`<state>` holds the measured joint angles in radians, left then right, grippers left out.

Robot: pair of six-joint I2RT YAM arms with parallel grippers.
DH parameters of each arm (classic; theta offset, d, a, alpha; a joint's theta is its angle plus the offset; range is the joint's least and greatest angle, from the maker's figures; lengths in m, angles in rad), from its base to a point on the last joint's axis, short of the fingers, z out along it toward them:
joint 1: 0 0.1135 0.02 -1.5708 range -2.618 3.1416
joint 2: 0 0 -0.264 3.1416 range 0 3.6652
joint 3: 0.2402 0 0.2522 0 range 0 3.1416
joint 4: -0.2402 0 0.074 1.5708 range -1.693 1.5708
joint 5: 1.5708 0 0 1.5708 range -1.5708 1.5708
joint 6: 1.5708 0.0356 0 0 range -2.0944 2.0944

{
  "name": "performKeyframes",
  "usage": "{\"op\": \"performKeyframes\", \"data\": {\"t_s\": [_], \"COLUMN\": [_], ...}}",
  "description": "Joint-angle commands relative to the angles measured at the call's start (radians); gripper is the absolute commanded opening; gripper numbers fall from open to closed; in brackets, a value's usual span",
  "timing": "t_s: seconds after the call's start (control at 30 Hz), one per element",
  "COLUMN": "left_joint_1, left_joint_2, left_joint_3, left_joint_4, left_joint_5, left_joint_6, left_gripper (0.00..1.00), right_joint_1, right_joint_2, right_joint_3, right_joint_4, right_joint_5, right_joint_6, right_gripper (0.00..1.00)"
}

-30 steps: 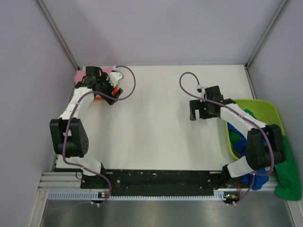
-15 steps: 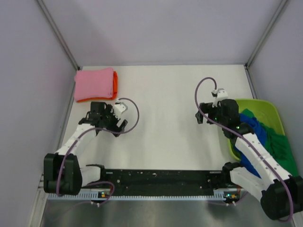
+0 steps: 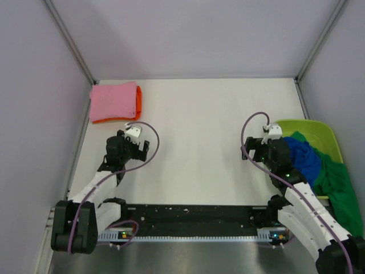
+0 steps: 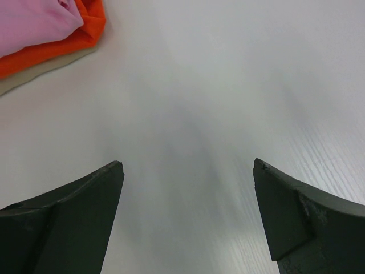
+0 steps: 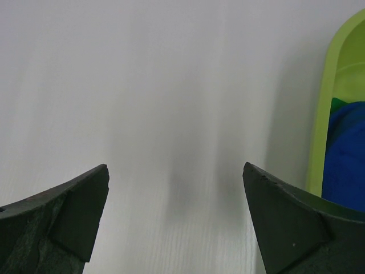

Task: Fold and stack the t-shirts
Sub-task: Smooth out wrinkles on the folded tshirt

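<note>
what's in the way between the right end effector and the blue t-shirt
Only the near rim of the lime-green tub: the blue t-shirt lies inside it, just past that wall. The right end effector is open and empty, and nothing else shows between them. It would likely have to reach over the rim.

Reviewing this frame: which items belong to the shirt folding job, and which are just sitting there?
Job: pink t-shirt, folded, on the orange-red t-shirt, far left corner; blue t-shirt and green t-shirt, unfolded, at the right.
Just there: lime-green tub holding those two; the table.
</note>
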<state>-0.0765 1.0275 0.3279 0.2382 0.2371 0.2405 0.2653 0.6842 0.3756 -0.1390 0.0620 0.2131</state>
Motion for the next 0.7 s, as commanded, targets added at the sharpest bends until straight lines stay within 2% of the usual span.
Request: {"op": "performKeyframes", "data": {"t_s": [0.0, 0.67], "left_joint_1": [0.004, 0.004], "left_joint_2": [0.02, 0.022], "left_joint_3": [-0.003, -0.006], "left_joint_4": [0.124, 0.119], "left_joint_5": [-0.055, -0.071], "left_joint_6": [-0.053, -0.047], "left_gripper": [0.99, 0.99], "right_joint_1": [-0.006, -0.005], "right_joint_2": [-0.012, -0.011], "right_joint_3": [-0.003, -0.01], "right_joint_4": [0.09, 0.105], "right_joint_5": [0.036, 0.042], "right_joint_6": [0.012, 0.011], "right_gripper": [0.99, 0.99]}}
